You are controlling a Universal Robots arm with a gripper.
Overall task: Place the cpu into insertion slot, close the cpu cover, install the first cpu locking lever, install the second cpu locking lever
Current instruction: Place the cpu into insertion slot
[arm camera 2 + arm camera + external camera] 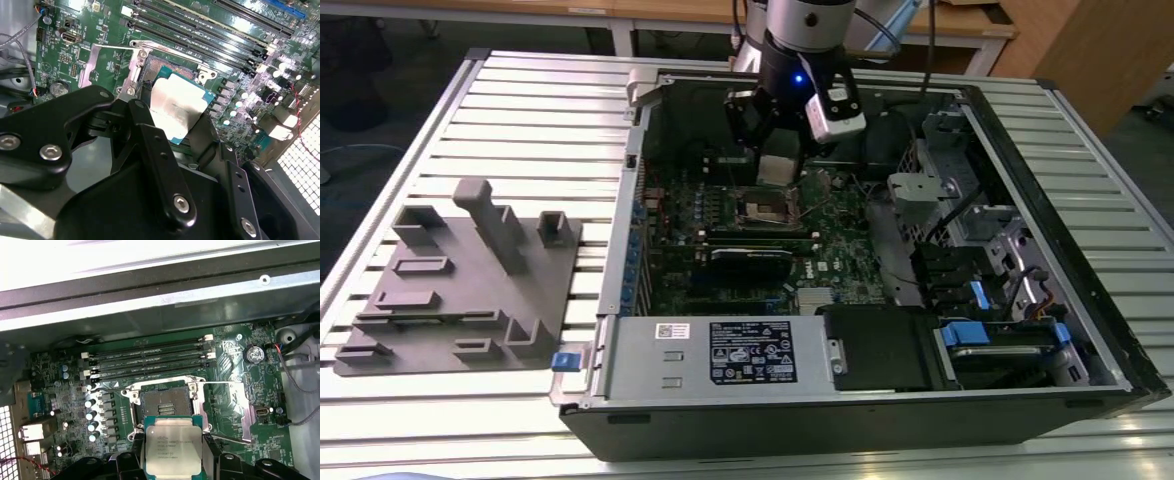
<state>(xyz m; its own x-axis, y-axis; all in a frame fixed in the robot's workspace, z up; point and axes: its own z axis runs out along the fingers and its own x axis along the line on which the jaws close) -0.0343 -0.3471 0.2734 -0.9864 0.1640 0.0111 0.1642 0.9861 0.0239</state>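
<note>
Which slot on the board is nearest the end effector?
The square insertion slot with the shiny rim, right by the cpu the end effector holds; the long black slots lie farther.

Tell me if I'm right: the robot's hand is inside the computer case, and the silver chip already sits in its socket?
Not quite. The hand is inside the case, but it grips the chip above the socket, which lies bare, as the first wrist view shows.

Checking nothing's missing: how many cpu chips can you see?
1. The cpu is gripped in the claw, not yet in the empty insertion slot; others may be hidden from view.
</note>
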